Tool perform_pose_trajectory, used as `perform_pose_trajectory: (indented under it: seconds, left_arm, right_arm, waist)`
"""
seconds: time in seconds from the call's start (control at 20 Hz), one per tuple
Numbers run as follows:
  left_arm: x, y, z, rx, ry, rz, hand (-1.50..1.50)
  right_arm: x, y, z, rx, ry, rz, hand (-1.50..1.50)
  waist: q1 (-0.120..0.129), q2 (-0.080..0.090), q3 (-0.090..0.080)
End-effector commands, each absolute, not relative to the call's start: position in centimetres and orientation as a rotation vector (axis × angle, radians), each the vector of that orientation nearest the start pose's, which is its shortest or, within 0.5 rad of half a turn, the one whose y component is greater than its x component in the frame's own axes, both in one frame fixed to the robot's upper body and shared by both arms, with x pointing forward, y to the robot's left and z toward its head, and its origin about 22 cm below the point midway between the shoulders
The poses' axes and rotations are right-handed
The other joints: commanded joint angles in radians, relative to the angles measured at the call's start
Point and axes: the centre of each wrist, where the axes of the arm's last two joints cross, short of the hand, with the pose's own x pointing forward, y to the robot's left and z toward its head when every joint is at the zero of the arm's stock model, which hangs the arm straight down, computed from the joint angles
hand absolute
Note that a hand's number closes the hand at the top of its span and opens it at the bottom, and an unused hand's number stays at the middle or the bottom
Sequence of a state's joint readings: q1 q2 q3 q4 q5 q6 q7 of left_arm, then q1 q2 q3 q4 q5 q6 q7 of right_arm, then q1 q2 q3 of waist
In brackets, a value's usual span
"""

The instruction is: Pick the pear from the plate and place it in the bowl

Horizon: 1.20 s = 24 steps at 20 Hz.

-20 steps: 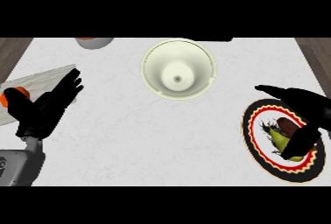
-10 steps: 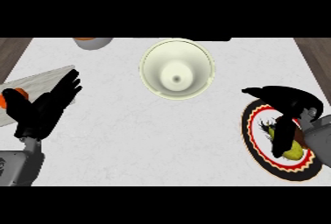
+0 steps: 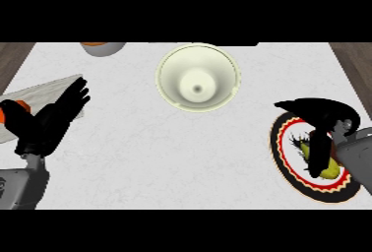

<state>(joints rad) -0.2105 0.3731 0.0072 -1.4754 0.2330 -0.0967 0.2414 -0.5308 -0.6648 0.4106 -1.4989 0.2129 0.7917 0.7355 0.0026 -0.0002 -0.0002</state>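
Left edge: left hand (image 3: pixel 52 120), black, on a grey forearm coming up from the lower left corner, fingers straight and slightly spread, pointing up and to the right, holding nothing; it rests over the end of a pale flat board (image 3: pixel 40 93) that runs off the left edge, with a small orange object (image 3: pixel 16 109) just beside the thumb. Top left: part of an orange-rimmed dish (image 3: pixel 102 47), cut off by the upper edge. Surface: pale speckled worktop (image 3: pixel 167 157), with wooden strips showing at both upper corners. Upper centre: cream bowl (image 3: pixel 198 76), round, upright, nothing inside it, well apart from both hands. Right: round plate (image 3: pixel 287 162) with black rim and a red and white patterned ring, partly covered by the right hand (image 3: pixel 323 115). This hand lies arched over the upper half of the plate, fingers curved downward, with one dark digit running down across the fruit. Pear (image 3: pixel 328 168): yellow-green, lying on the plate's centre directly under and in front of the hand, touched by that digit; whether the fingers have closed round it cannot be told.
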Motion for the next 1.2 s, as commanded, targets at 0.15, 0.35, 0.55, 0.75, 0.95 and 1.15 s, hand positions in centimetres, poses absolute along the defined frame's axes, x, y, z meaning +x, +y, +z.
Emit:
perform_pose_trajectory:
  seconds: [0.15,0.35,0.55,0.75,0.95,1.15]
  left_arm:
    - [27.2,30.1,5.9,0.031,-1.429,-0.208,0.00]
    - [27.0,30.1,5.3,0.010,-1.413,-0.190,0.00]
    - [29.8,29.3,4.9,0.022,-1.427,-0.224,0.00]
    - [29.4,29.1,7.3,0.040,-1.431,-0.212,0.00]
    - [30.2,30.3,7.6,0.047,-1.418,-0.206,0.00]
    - [28.4,31.5,7.3,0.020,-1.412,-0.218,0.00]
  right_arm:
    - [32.0,-24.7,13.6,-0.617,-0.535,1.520,-1.50]
    - [33.7,-25.2,12.1,-0.612,-0.528,1.492,-1.50]
    - [34.5,-25.5,11.5,-0.610,-0.531,1.504,-1.50]
    - [33.7,-26.6,10.0,-0.604,-0.497,1.490,-1.50]
    - [33.8,-25.1,7.5,-0.607,-0.480,1.493,-1.50]
    - [34.3,-25.4,6.9,-0.579,-0.463,1.480,-1.50]
  waist:
    - [0.001,-0.002,0.000]
    - [0.006,0.000,0.000]
    - [0.001,0.002,0.000]
    - [0.000,0.000,0.000]
    - [0.001,0.001,0.000]
    - [0.003,0.000,0.000]
